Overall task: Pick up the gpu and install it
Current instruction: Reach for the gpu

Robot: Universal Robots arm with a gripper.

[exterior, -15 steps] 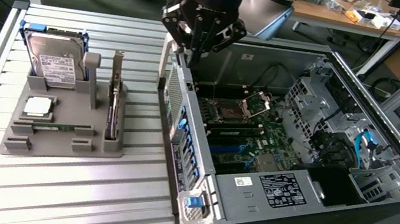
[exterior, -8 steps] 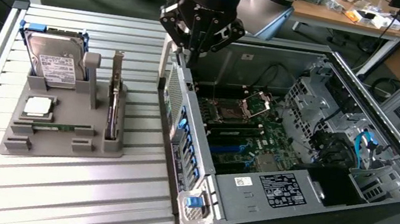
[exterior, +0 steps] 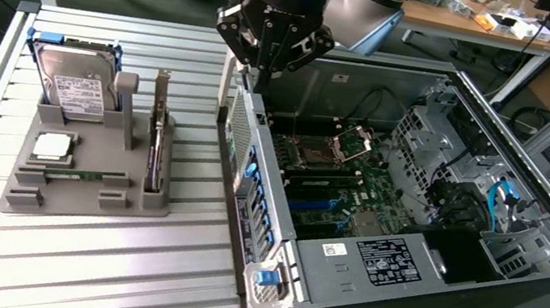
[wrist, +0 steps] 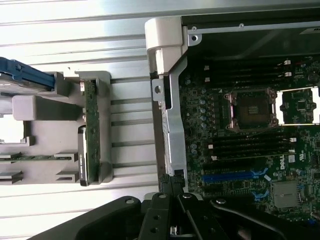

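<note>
Dark gpu [exterior: 155, 144] upright in grey holder [exterior: 71, 201], apart from closed empty claw [exterior: 254, 77].

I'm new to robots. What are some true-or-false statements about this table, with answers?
1. The gpu stands on edge in the grey holder. True.
2. The pincer grips the gpu. False: it is shut and empty, over the wall of the case.
3. The case lies open, with its board showing. True.
4. The hard drive sits inside the case. False: it stands in the holder, on the side away from the case.
</note>
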